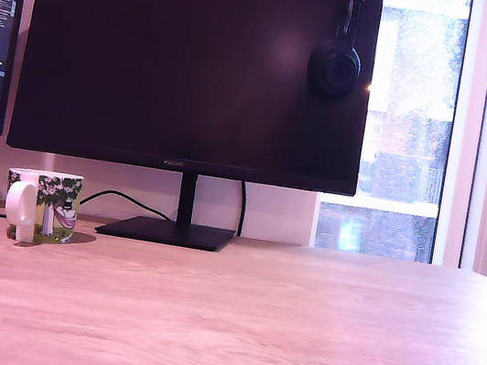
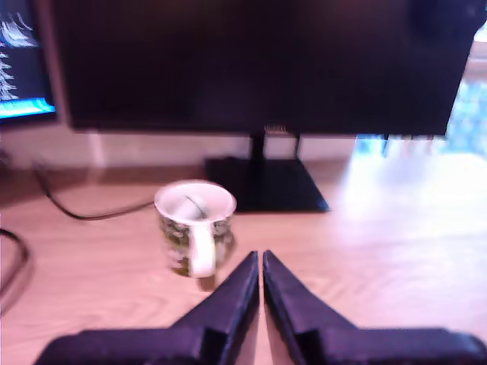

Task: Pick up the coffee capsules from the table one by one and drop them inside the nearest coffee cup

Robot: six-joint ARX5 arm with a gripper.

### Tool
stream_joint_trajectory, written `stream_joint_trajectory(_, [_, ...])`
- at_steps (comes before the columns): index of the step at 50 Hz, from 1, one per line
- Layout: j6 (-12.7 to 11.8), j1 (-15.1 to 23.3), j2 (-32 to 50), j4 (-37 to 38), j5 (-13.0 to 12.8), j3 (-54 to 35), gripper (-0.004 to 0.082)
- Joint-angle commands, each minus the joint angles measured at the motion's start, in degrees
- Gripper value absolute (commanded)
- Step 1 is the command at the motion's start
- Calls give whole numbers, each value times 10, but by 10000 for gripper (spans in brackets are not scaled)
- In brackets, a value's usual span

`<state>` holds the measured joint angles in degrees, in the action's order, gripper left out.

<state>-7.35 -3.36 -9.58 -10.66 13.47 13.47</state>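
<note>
**End effector nearly closed over the worktop, mug just ahead**

Only your wrist view shows the end effector (image 2: 261, 262): two dark, wedge-shaped fingers, tips almost touching, gripping nothing. It also looks into the coffee cup (image 2: 195, 226), where a blurred shape lies that you cannot identify. The exterior view shows the squat white ceramic cup upright at its left, thick handle facing the camera, on the pale wood-grain worktop (image 1: 294, 330) near the monitor (image 1: 197, 64).

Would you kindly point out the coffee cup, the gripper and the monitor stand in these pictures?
coffee cup (image 2: 195, 228): wrist view, on the printed side wall above the handle.
gripper (image 2: 261, 262): wrist view, midway between the tips of the closed jaws.
monitor stand (image 1: 166, 231): exterior view, on the flat black base.
</note>
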Motion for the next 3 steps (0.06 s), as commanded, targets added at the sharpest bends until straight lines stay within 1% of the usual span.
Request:
stream_joint_trajectory(1, [-4, -1, 15, -14, -3, -14, -11])
stream_joint_trajectory(2, [-4, -2, 21, -17, -3, -14, -11])
stream_joint_trajectory(3, [-12, -2, 27, -19, -2, -14, -11])
